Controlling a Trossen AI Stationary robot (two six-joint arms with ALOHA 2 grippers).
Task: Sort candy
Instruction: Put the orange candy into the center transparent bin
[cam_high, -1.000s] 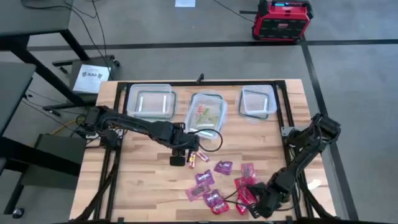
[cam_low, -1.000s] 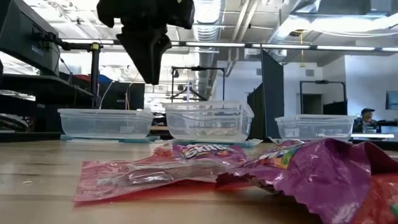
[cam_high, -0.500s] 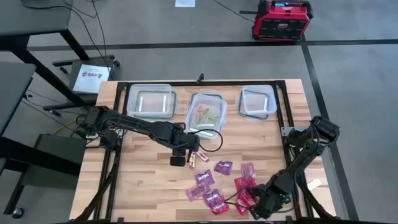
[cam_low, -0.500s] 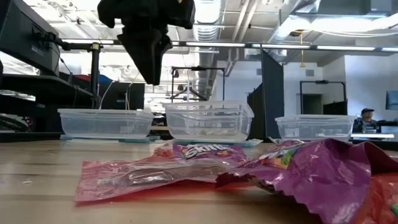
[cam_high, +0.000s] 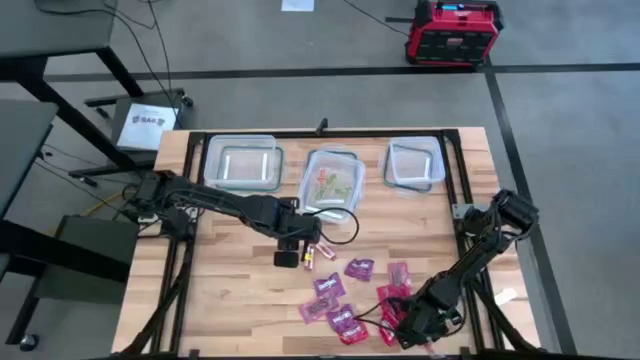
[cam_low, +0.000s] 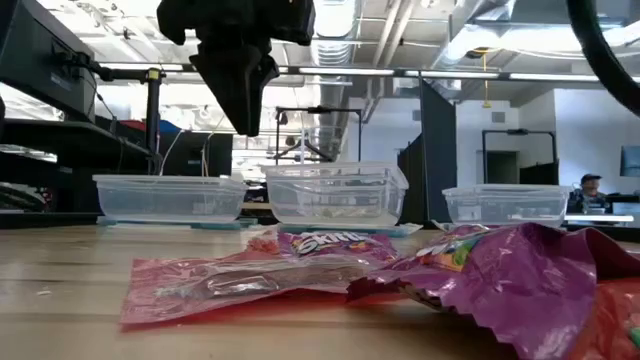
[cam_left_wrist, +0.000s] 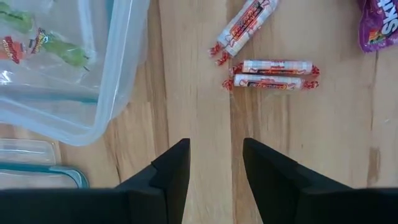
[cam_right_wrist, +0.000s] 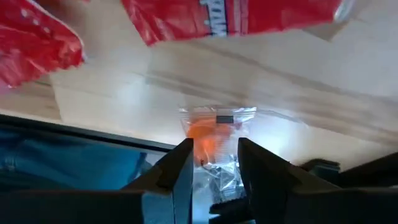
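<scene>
A grey workshop floor with a red box (cam_high: 451, 32) at the back is seen around a wooden table (cam_high: 230, 290), and three clear plastic containers are lined up along the table's far edge: a left one (cam_high: 241, 163), a middle one (cam_high: 333, 183) with a few green and red sweets already in it, and a right one (cam_high: 414, 163). The candy is mostly scattered over the near half of the table, as a bunch of red and pink packets (cam_high: 350, 300) spread between the middle and the near right edge. Three small white rolls with red twisted ends (cam_left_wrist: 271, 73) are seen lying on the bare wood just beside the middle container, two of them side by side and touching, the third tilted a bit apart. The left gripper (cam_high: 287, 253) is held above the table near the middle, just short of those rolls, and its fingers (cam_left_wrist: 171, 171) are parted a moderate way with nothing between them. The right gripper (cam_high: 412, 325) is found down at the near right edge of the table, next to the red packets. In its wrist view a small clear wrapper with an orange piece (cam_right_wrist: 214, 127) is framed just ahead of its fingers (cam_right_wrist: 180, 171), which are set fairly narrow; whether the wrapper is actually being pinched can't be told.
</scene>
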